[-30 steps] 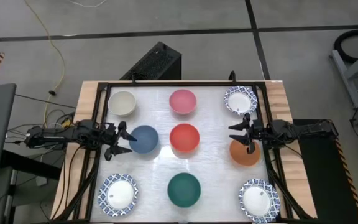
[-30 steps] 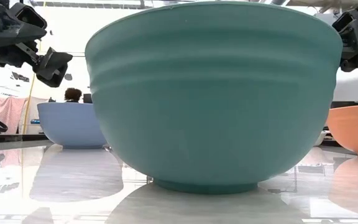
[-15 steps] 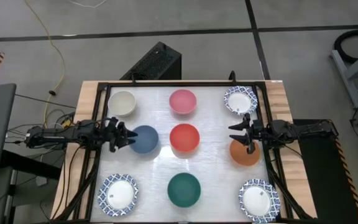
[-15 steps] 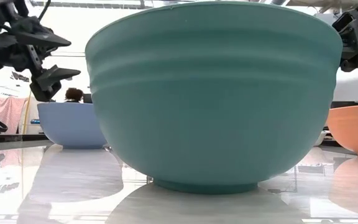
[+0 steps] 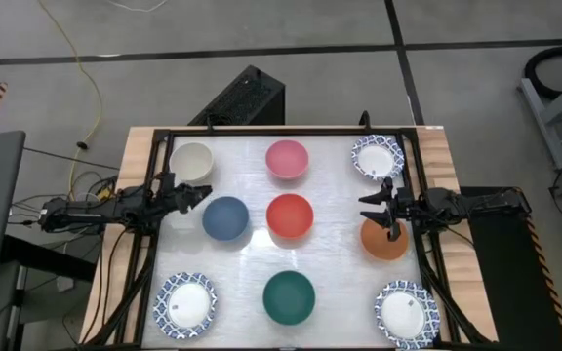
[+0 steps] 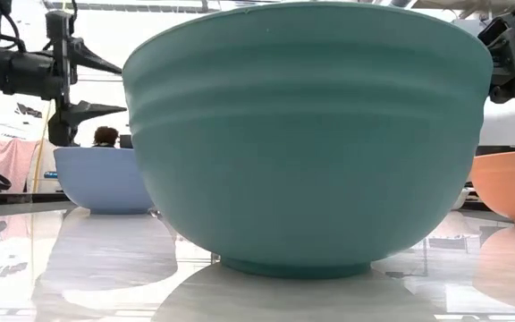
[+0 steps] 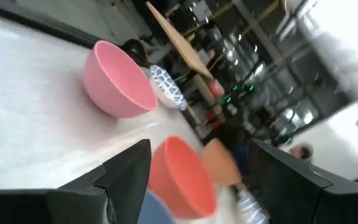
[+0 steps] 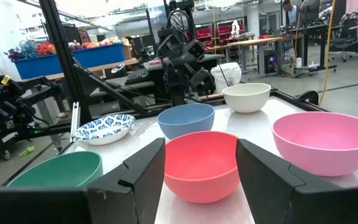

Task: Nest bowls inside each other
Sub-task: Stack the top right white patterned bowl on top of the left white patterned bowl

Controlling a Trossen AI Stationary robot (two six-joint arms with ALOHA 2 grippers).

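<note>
Several small bowls stand apart on their bases on the white table top: cream (image 5: 192, 161), pink (image 5: 287, 159), blue (image 5: 225, 218), red (image 5: 290, 216), orange (image 5: 383, 239), dark green (image 5: 289, 296), and three white ones with blue-patterned rims (image 5: 376, 157) (image 5: 185, 303) (image 5: 406, 310). My left gripper (image 5: 195, 192) hovers open at the table's left, level, between the cream and blue bowls; in the low view its fingers (image 6: 101, 87) stand one above the other. My right gripper (image 5: 374, 208) hovers open at the right, above the orange bowl's far rim. Neither holds anything.
A black frame (image 5: 281, 131) borders the table top on the wooden table. In the low view the green bowl (image 6: 307, 134) fills the near middle and hides most of what is behind it. Bare strips of table lie between the rows of bowls.
My left gripper has rolled about its own axis and swung toward the table's far edge, off the blue bowl's left rim to the gap between the blue and cream bowls. It stays open. No bowl has moved.
</note>
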